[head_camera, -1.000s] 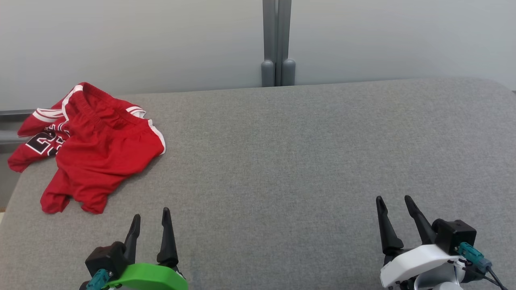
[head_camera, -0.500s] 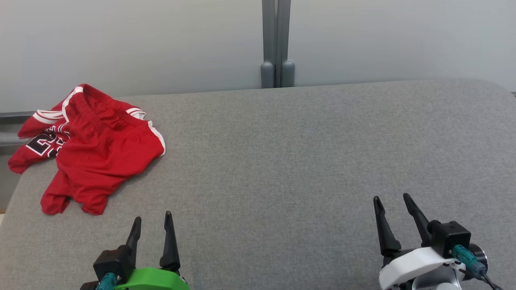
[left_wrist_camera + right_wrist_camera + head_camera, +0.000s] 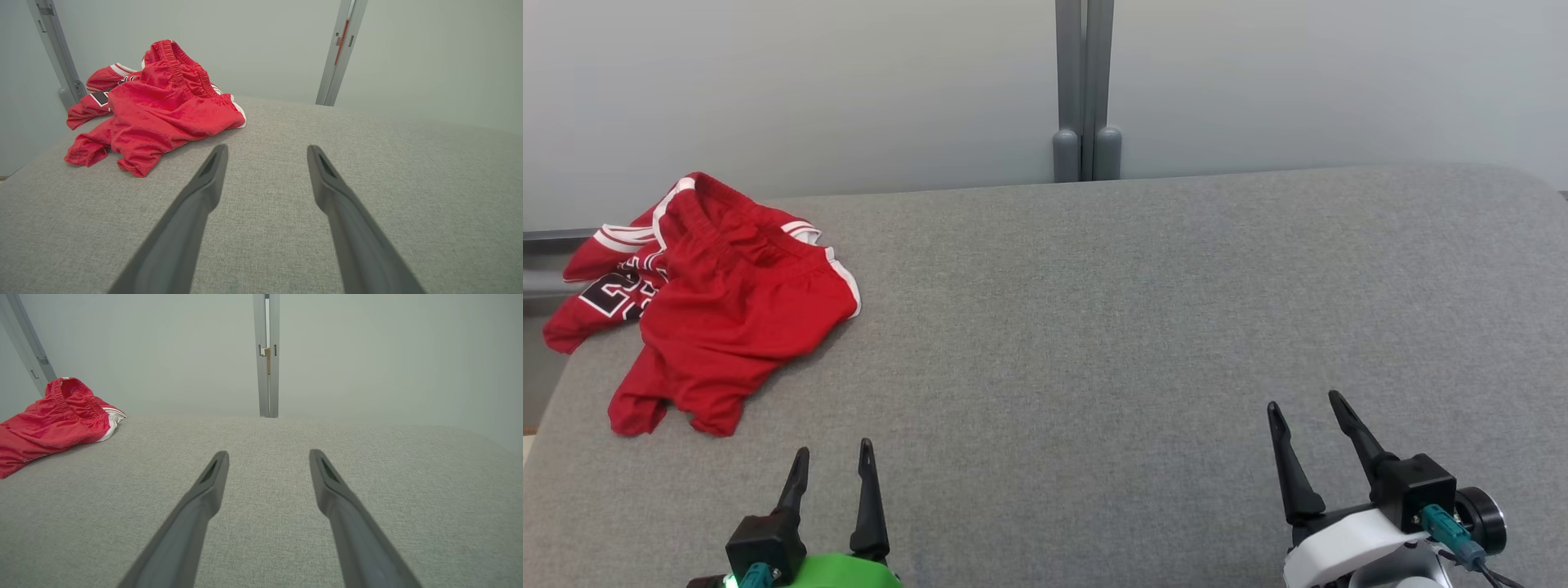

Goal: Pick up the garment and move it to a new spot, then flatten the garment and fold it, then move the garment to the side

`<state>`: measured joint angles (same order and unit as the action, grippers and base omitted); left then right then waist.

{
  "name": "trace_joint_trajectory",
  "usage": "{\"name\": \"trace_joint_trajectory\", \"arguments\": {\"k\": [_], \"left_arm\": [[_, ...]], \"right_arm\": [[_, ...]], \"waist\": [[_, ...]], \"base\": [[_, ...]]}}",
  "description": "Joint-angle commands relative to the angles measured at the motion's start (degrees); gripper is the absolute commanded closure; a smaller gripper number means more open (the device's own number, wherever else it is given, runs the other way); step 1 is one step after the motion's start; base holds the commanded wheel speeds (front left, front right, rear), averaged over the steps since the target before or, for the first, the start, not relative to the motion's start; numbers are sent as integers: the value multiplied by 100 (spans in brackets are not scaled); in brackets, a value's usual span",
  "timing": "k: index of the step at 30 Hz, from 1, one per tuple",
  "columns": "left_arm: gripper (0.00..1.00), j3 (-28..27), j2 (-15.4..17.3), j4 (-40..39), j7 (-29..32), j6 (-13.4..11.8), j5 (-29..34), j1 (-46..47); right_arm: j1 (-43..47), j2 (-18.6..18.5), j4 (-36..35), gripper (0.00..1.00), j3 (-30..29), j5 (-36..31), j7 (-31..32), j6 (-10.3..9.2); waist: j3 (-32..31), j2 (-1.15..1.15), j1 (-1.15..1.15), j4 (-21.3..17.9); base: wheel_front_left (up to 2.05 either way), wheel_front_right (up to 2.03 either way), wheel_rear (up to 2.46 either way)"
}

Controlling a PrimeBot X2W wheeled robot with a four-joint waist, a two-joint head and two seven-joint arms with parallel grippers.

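A crumpled red garment [image 3: 715,310] with white trim and a black number lies at the far left of the grey padded table [image 3: 1094,327], part of it hanging over the left edge. In the left wrist view the garment [image 3: 155,110] sits ahead and to the left of the fingers. It shows at the left edge of the right wrist view as the garment [image 3: 49,420]. My left gripper [image 3: 833,449] is open at the bottom left, short of the garment. My right gripper [image 3: 1305,402] is open at the bottom right, far from it. Both grippers hold nothing.
A pale wall stands right behind the table, with a grey vertical post [image 3: 1084,90] at its middle. A second grey post [image 3: 55,53] stands behind the garment in the left wrist view. The table's left edge curves down close to the garment.
Both grippers have drawn back toward the bottom of the head view. The right one has also shifted a little left. The garment lies as before.
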<state>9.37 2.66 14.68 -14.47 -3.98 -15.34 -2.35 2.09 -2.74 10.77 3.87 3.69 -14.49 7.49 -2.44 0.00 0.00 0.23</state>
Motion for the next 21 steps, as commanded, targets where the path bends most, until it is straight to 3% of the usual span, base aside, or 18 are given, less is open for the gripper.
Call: {"name": "trace_joint_trajectory", "arguments": {"k": [1,21], "left_arm": [[0,7,38,-4,-42,-20,75,-73],[0,24,39,65,-70,-32,98,-53]], "right_arm": [[71,-24,-21,0,18,-114,-49,0],[55,-24,45,0,69,-241,-75,0]], "waist": [[-2,0,0,1],[14,0,0,13]], "base": [[0,0,0],[0,0,0]]}}
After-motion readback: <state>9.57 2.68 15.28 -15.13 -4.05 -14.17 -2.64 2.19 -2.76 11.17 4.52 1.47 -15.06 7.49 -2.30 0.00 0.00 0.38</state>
